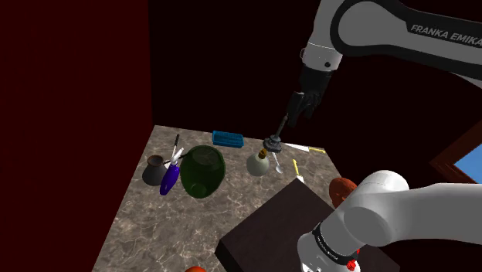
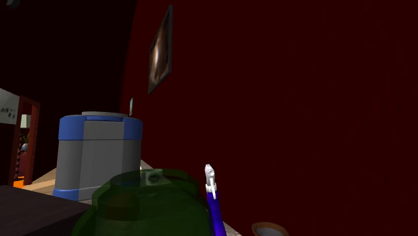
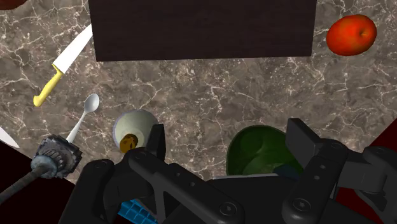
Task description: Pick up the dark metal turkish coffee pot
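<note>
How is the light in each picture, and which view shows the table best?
Shoulder view: dim, walls dark red to black, but the marble table and the dark coffee pot are readable. Second exterior view: darkest; a see-through green jar close to the camera covers the lower part. Wrist view: brightest, the table evenly lit, without glare.

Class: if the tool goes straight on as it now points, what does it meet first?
Probably the marble tabletop between the white vase and the green jar; depth is unclear, so the tool might graze the jar.
</note>
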You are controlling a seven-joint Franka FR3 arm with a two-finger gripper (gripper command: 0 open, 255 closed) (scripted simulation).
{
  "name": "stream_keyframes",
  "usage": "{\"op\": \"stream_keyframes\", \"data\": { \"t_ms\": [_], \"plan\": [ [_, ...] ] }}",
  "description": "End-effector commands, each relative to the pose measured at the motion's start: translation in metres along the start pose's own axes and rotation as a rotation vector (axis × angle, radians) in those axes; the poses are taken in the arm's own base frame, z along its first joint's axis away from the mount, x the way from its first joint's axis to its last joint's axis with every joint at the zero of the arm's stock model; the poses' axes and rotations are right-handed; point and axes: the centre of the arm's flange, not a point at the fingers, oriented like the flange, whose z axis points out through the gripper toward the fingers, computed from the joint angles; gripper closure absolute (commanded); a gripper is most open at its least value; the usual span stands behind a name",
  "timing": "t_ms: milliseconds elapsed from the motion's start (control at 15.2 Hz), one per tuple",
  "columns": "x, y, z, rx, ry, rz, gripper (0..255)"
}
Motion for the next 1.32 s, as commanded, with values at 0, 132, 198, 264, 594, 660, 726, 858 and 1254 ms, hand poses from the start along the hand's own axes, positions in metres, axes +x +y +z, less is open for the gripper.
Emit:
{"op": "stream_keyframes", "data": {
  "t_ms": [0, 132, 198, 264, 594, 660, 726, 858, 1254],
  "plan": [
    [0.0, 0.0, 0.0, 0.0, 0.0, 0.0, 0],
    [0.018, -0.01, 0.015, 0.002, 0.005, -0.007, 0],
    [0.028, -0.015, 0.022, 0.002, 0.008, -0.011, 0],
    [0.037, -0.021, 0.029, 0.003, 0.011, -0.015, 0],
    [0.083, -0.047, 0.065, 0.007, 0.024, -0.033, 0],
    [0.092, -0.053, 0.072, 0.008, 0.027, -0.037, 0],
    [0.101, -0.058, 0.079, 0.009, 0.03, -0.041, 0],
    [0.12, -0.069, 0.094, 0.011, 0.035, -0.048, 0],
    [0.175, -0.103, 0.135, 0.016, 0.051, -0.07, 0]
  ]
}}
